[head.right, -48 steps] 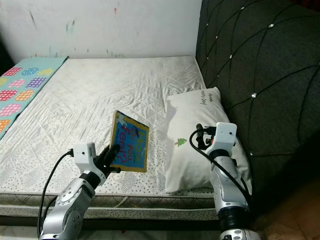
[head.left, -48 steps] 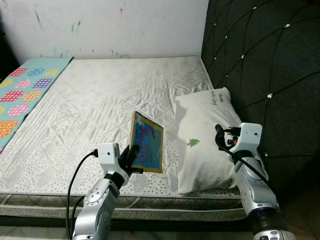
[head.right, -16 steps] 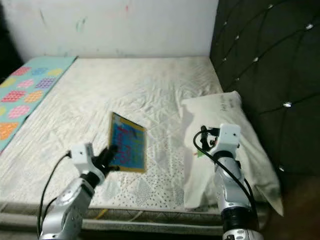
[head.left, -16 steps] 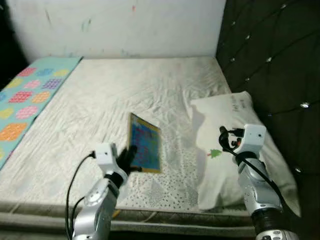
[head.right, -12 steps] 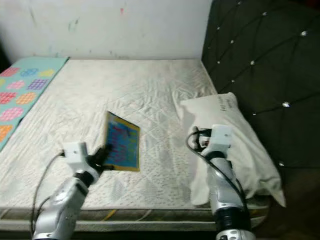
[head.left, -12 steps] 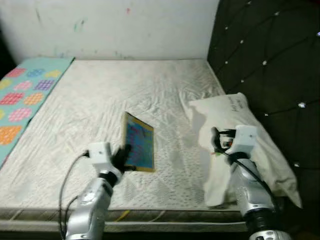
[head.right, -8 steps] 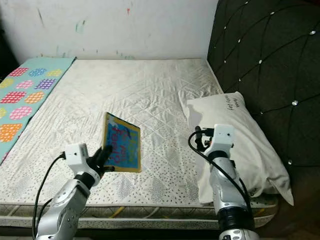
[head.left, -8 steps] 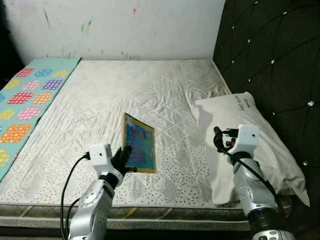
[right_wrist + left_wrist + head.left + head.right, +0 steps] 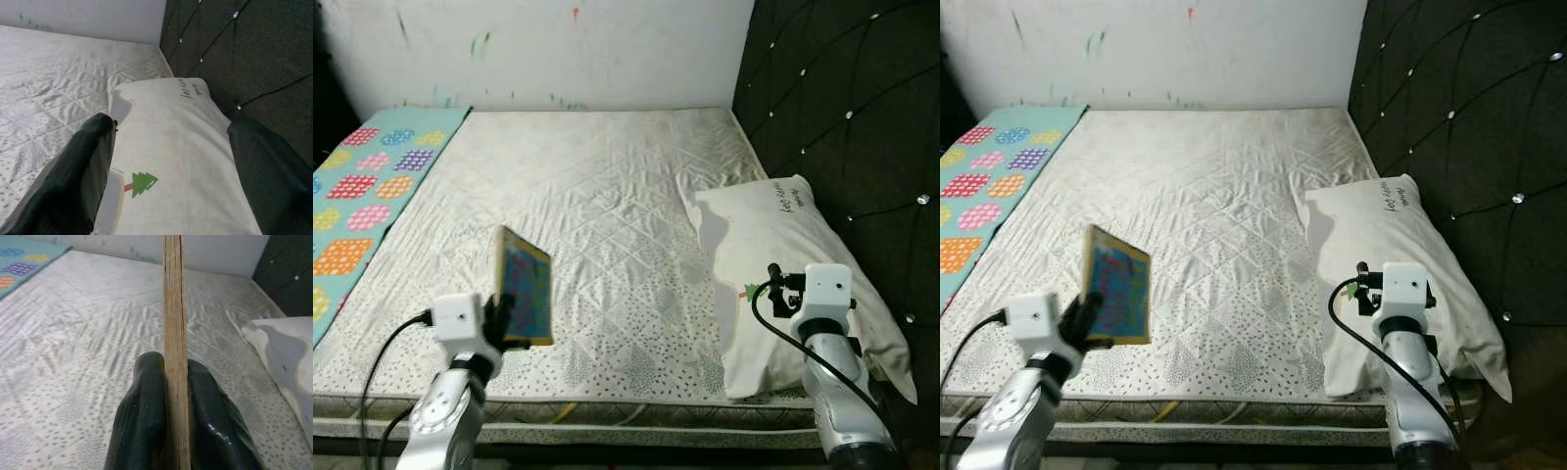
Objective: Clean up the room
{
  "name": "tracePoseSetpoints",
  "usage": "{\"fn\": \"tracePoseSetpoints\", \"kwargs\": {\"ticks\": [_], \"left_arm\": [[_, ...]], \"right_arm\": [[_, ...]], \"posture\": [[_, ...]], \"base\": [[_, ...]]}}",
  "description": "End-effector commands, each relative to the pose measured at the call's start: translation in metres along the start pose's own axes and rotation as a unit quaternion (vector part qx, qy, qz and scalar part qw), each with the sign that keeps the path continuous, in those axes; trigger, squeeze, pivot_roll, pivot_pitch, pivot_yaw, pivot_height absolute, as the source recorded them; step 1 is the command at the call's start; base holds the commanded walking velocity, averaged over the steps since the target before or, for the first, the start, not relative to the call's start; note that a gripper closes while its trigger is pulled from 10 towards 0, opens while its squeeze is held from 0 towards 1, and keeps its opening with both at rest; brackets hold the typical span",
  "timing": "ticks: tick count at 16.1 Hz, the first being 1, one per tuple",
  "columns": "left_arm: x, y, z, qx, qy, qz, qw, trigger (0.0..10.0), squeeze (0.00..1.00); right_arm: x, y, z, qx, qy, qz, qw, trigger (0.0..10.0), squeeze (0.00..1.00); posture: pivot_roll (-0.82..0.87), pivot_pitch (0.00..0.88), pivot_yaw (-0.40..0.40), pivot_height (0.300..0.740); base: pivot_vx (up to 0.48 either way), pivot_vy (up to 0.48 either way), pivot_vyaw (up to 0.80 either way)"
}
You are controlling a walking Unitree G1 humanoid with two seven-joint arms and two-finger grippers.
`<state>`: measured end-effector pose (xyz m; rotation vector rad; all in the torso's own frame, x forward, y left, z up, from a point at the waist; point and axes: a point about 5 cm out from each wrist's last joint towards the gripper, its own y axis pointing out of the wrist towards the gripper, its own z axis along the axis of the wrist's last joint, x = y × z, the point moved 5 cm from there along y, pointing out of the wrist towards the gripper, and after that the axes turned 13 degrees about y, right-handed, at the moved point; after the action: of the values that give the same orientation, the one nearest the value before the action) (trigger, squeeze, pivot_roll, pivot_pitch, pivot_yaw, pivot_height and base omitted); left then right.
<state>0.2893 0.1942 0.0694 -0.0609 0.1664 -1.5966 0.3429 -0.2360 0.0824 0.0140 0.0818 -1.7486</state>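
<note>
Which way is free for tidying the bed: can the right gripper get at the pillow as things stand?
Probably yes: the right gripper hangs open just before the pillow, nothing between them.

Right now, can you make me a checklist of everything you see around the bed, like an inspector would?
Surface: white quilted mattress, bare, slightly wrinkled.
Job's things: colourful book held upright above the mattress's near edge; white pillow with a small green tree print, lying against the headboard side.
Clutter: patterned blanket along the mattress's left edge.
End effectors: left end effector shut on the book's near side edge, low down; right end effector open, fingers spread over the pillow, not touching it.
Cables: black cable looping from the left wrist; another at the right wrist.
Surroundings: dark tufted headboard on the right; white wall with paint marks behind.
</note>
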Motion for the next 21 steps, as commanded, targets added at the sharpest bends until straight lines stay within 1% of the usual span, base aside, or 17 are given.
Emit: {"fn": "tracePoseSetpoints", "kwargs": {"ticks": [1, 3, 5, 6, 8, 9, 11, 12, 13, 15, 16, 20, 21], "left_arm": [[-0.004, -0.007, 0.007, 0.01, 0.007, 0.005, 1.0, 10.0, 0.0], [-0.002, -0.012, 0.003, 0.002, 0.002, 0.001, 1.0, 10.0, 0.0], [0.001, -0.014, 0.002, -0.002, 0.0, 0.0, 1.0, 10.0, 0.0], [0.008, -0.013, -0.001, -0.008, -0.007, -0.01, 1.0, 10.0, 0.0], [0.013, -0.01, 0.003, -0.006, -0.02, -0.02, 1.0, 10.0, 0.0], [0.013, -0.009, 0.003, -0.007, -0.02, -0.02, 1.0, 10.0, 0.0], [0.013, -0.009, 0.003, -0.008, -0.028, -0.019, 0.999, 10.0, 0.0], [0.014, -0.008, 0.003, -0.007, -0.047, -0.021, 0.999, 10.0, 0.0], [0.013, -0.009, 0.004, -0.005, -0.054, -0.021, 0.998, 10.0, 0.0], [0.012, -0.01, 0.006, -0.002, -0.046, -0.02, 0.999, 10.0, 0.0], [0.011, -0.01, 0.003, -0.012, -0.048, -0.015, 0.999, 10.0, 0.0], [0.011, -0.009, 0.003, -0.012, -0.049, -0.015, 0.999, 10.0, 0.0], [0.012, -0.01, 0.004, -0.011, -0.048, -0.018, 0.999, 10.0, 0.0]], "right_arm": [[0.001, -0.005, 0.001, -0.005, 0.016, 0.015, 1.0, 10.0, 0.0], [-0.003, -0.012, -0.001, -0.013, 0.036, 0.037, 0.999, 10.0, 0.0], [-0.005, -0.016, -0.001, -0.015, 0.033, 0.045, 0.998, 10.0, 0.0], [-0.008, -0.017, -0.002, -0.021, 0.048, 0.044, 0.998, 10.0, 0.0], [-0.012, -0.016, -0.001, -0.024, 0.068, 0.045, 0.996, 10.0, 0.0], [-0.014, -0.017, -0.001, -0.028, 0.068, 0.048, 0.996, 10.0, 0.0], [-0.017, -0.019, -0.004, -0.037, 0.072, 0.052, 0.995, 10.0, 0.0], [-0.017, -0.02, -0.006, -0.042, 0.072, 0.051, 0.995, 10.0, 0.0], [-0.016, -0.021, -0.006, -0.043, 0.071, 0.051, 0.995, 10.0, 0.0], [-0.015, -0.022, -0.006, -0.044, 0.07, 0.049, 0.995, 10.0, 0.0], [-0.015, -0.023, -0.004, -0.041, 0.074, 0.05, 0.995, 10.0, 0.0], [-0.016, -0.024, -0.003, -0.04, 0.076, 0.049, 0.995, 10.0, 0.0], [-0.022, -0.027, -0.005, -0.043, 0.082, 0.063, 0.994, 10.0, 0.0]], "posture": [[-0.05, 0.0, 0.037, 0.74], [-0.04, 0.0, 0.036, 0.74], [-0.05, 0.0, 0.036, 0.74], [-0.06, 0.0, 0.042, 0.74], [-0.06, 0.0, 0.044, 0.74], [-0.06, 0.0, 0.044, 0.74], [-0.06, 0.0, 0.044, 0.74], [-0.06, 0.0, 0.044, 0.74], [-0.06, 0.0, 0.042, 0.74], [-0.06, 0.0, 0.043, 0.74], [-0.07, 0.0, 0.047, 0.74], [-0.07, 0.0, 0.047, 0.74], [-0.06, 0.0, 0.052, 0.74]], "base": [[0.0, 0.0, 0.0], [0.0, 0.0, 0.0], [0.0, 0.0, 0.0], [0.0, 0.0, 0.0], [0.0, 0.0, 0.0], [0.0, 0.0, 0.0], [0.0, 0.0, -0.8], [0.0, 0.0, 0.0], [0.0, 0.0, 0.0], [0.0, 0.0, 0.0], [0.0, 0.0, 0.0], [0.0, 0.0, 0.0], [0.0, 0.0, 0.0]]}}
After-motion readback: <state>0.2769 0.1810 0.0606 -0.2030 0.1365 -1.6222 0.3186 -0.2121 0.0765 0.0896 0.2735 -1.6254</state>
